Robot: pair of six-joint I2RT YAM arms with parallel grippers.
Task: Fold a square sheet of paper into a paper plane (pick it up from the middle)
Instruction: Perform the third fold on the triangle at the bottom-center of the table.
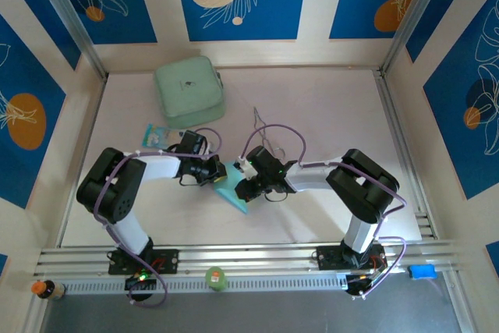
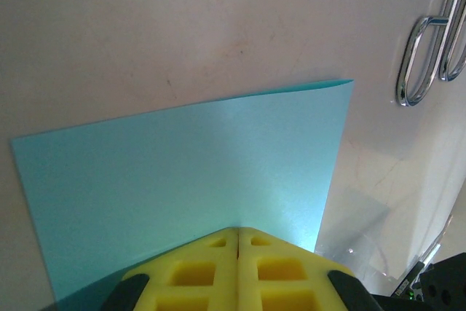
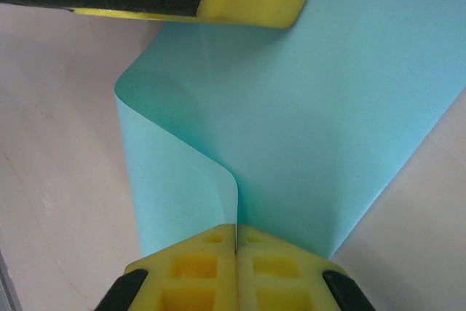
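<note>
Left hand (image 2: 238,237) and right hand (image 3: 237,229) each pinch the sheet (image 2: 182,165), which bows between them, likely to start a centre fold.

Cyan paper (image 2: 182,172), mint-green case (image 1: 189,90), blue floral walls (image 1: 269,13)

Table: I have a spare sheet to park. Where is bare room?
Free: the table right of the tongs, up to the right wall. Crowded: case and packet at left, the paper held at centre.
</note>
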